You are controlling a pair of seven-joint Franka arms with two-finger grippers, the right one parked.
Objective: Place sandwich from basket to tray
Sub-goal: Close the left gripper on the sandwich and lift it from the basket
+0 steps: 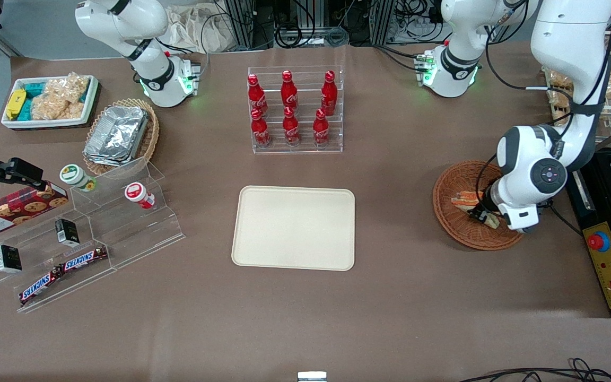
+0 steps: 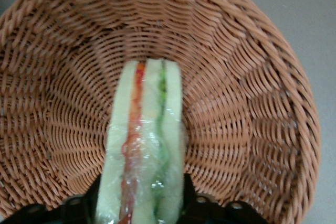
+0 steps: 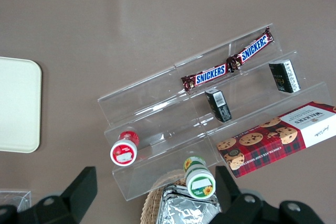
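We see the tray [image 1: 293, 228] lying bare at mid-table. Toward the working arm's end sits the basket [image 1: 450, 212], where our gripper [image 1: 483, 215] reaches in, its fingers [image 2: 197, 205] on either side of the sandwich [image 2: 144, 150], which stands on edge inside the basket.

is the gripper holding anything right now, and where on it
The gripper is down in the basket, with the sandwich between its fingers, one on each bread face near the middle of its length. Whether they are clamped shut cannot be told.
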